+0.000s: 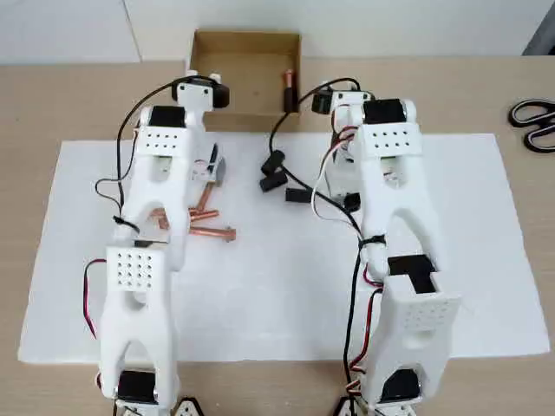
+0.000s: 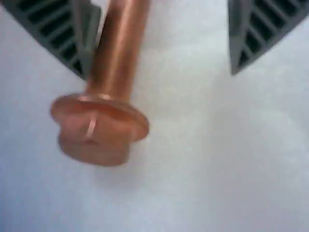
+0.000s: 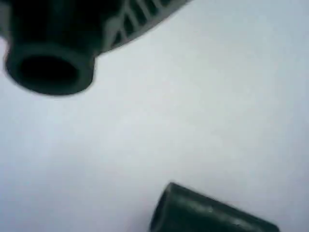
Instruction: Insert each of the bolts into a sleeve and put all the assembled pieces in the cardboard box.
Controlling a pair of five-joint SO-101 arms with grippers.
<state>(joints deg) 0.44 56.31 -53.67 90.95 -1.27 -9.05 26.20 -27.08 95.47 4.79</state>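
In the left wrist view my left gripper (image 2: 159, 67) stands open over the white sheet. A copper bolt (image 2: 108, 92) lies between its grey fingers (image 2: 79, 36), close against one of them, head toward the camera. From above, that gripper (image 1: 213, 170) is just beyond several loose copper bolts (image 1: 204, 224). My right gripper (image 3: 72, 46) is shut on a black sleeve (image 3: 48, 65), whose open end faces the camera. Another sleeve (image 3: 207, 210) lies on the sheet close by. The cardboard box (image 1: 247, 43) stands at the back with one assembled piece (image 1: 289, 90) inside.
Loose black sleeves (image 1: 274, 171) lie between the two arms, with one more (image 1: 299, 195) nearer the right arm. Cables hang from both arms. Scissors (image 1: 536, 121) rest at the far right on the wooden table, off the white sheet (image 1: 260, 295).
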